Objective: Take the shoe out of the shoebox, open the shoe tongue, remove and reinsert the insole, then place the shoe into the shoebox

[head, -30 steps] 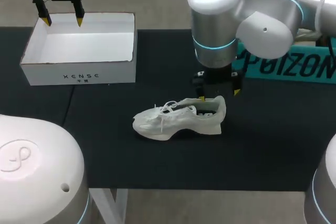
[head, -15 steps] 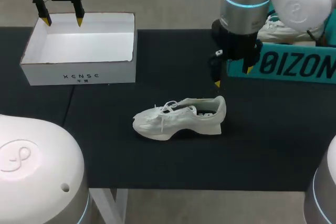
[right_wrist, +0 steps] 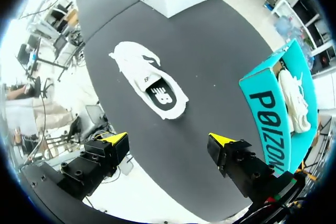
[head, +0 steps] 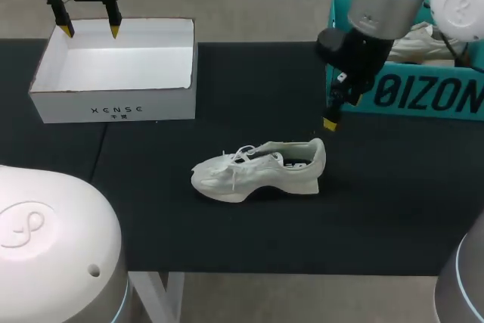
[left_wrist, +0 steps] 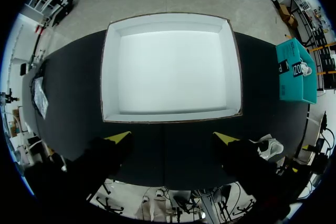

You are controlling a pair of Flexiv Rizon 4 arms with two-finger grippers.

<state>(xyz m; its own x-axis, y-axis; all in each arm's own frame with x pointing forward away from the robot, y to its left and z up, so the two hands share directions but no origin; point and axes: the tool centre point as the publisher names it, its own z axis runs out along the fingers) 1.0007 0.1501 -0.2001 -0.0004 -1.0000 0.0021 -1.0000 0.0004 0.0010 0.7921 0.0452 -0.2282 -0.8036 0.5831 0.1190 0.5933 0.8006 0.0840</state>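
Note:
A white shoe point(head: 261, 170) lies on its sole at the middle of the black table, toe to the left; in the right wrist view the shoe point(right_wrist: 149, 80) shows a dark insole in its opening. The white shoebox point(head: 117, 69) stands empty at the back left; from the left wrist its floor point(left_wrist: 170, 66) is bare. My left gripper point(head: 89, 31) hangs open above the box's far rim, its fingertips point(left_wrist: 119, 137) spread. My right gripper point(head: 330, 115) is open, raised above and to the right of the shoe's heel, one yellow tip point(right_wrist: 115, 138) showing at each side.
A teal box point(head: 408, 85) holding another white shoe point(right_wrist: 294, 98) stands at the back right, close behind my right arm. A seam runs across the black table cover point(head: 102, 149) in front of the shoebox.
My right gripper has risen from the shoe's heel and swung back to the right, toward the teal box. The shoe and the left arm have stayed put.

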